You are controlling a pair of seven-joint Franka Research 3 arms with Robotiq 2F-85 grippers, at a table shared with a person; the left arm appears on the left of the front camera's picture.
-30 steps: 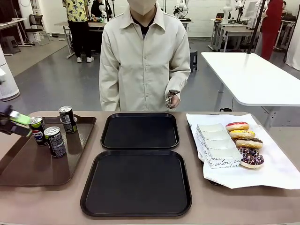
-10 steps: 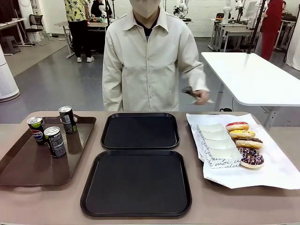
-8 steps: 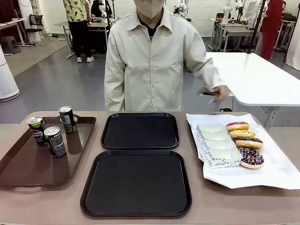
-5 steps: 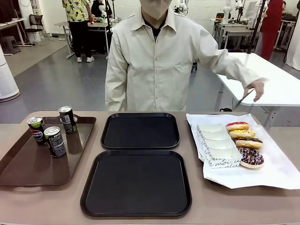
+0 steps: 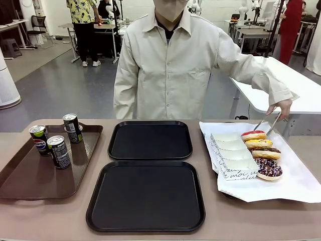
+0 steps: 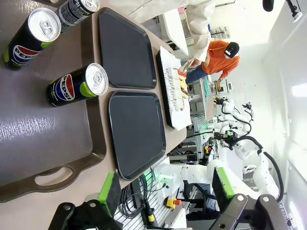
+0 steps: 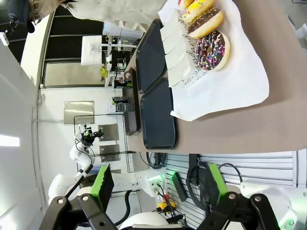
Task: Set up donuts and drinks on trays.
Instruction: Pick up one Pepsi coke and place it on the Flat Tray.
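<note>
the donuts [image 5: 266,153] are laid in a row on a sheet of white paper [image 5: 296,183] at the right side of the table [image 5: 40,218], a red-iced one at the far end, a yellow-iced one next to it and a sprinkled chocolate one nearest the robot. a fanned stack of paper sleeves [image 5: 231,159] is laid just beside them, toward the middle. three cans [image 5: 59,151] are stood upright on the far part of a brown tray [image 5: 30,183] at the left side. between these, the far black tray [image 5: 150,140] and the near black tray [image 5: 146,196] are set one behind the other, edges almost touching, both bare. a pair of tongs [image 5: 267,124] is gripped in the person's hand [image 5: 282,106] above the far end of the donut row; whether the tips touch the red-iced donut cannot be told. the left gripper [image 6: 165,189] is held wide open and empty near the brown tray's handle end. the right gripper [image 7: 158,187] is likewise spread open and empty, beyond the table's edge on the white paper's side.
</note>
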